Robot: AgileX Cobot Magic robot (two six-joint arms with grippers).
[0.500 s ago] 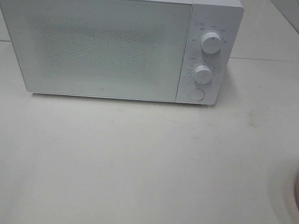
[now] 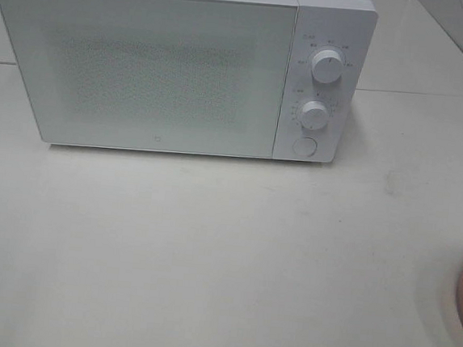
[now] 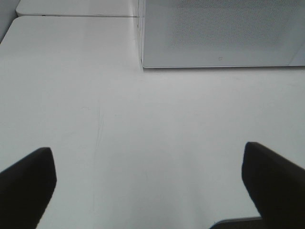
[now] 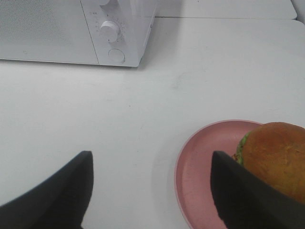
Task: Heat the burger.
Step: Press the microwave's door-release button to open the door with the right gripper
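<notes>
A white microwave [image 2: 159, 70], door closed, stands on the pale bench [image 2: 208, 261]. Well apart from it, a pink plate [image 4: 200, 162] carries the burger [image 4: 271, 157]: a glossy golden-brown bun over a green lettuce frill. The left end effector [image 3: 145, 148] and right end effector [image 4: 151, 155] both stand apart, empty.

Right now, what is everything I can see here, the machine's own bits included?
microwave: one, white, back of the table, door shut
knobs: two, white, microwave's right panel
button: one, white, below the knobs
plate: one, pink, table's right edge
burger: one, golden-brown bun, on the plate
table: one, white, under everything
left gripper: one, black, open over the table
right gripper: one, black, open beside the plate
</notes>
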